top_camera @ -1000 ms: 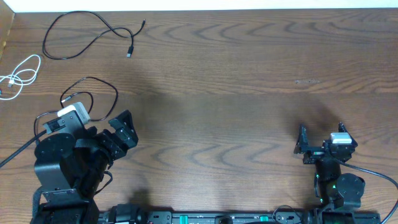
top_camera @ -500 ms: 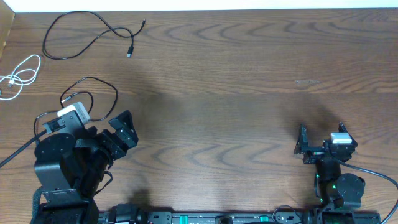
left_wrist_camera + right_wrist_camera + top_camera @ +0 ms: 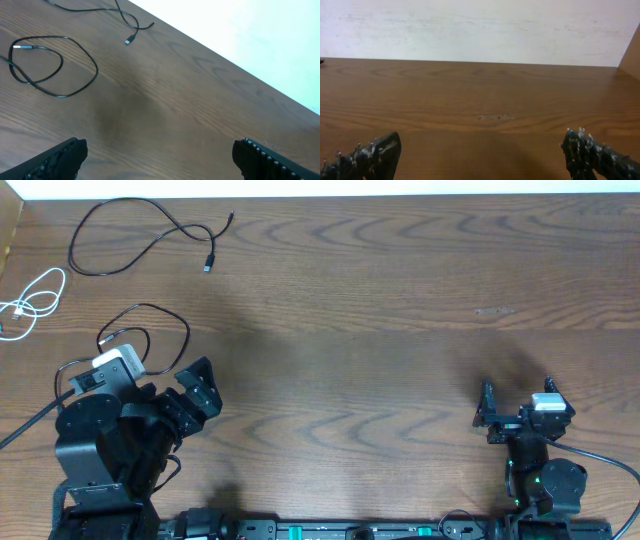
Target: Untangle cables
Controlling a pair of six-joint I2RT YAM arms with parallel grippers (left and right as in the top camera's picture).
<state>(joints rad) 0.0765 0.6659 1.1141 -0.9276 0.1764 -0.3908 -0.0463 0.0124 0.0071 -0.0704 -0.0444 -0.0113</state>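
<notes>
nothing moves across the last second: both arms sit parked at the near edge of the tabletop (image 3: 380, 330), and the cables lie exactly where they were. we read that stillness as a pause, or as the end of the work, since the three cords no longer touch one another.

one black cable (image 3: 150, 235) snakes across the far left corner, both its plugs lying free to its right. the white cable (image 3: 35, 298) is coiled at the left edge, very close to it. the second black cable (image 3: 150, 330) forms a loose loop just beyond the left arm, its near end hidden behind the arm's housing; in the left wrist view this loop (image 3: 55, 65) crosses over itself but over no other cord.

the left end effector (image 3: 200, 392) is spread wide and holds nothing, its fingers (image 3: 65, 155) clear of the wood and the loop lying to its far left. the right end effector (image 3: 517, 395) is likewise spread and empty, with only bare tabletop between its fingers (image 3: 590, 150) and no cable anywhere on its side.
</notes>
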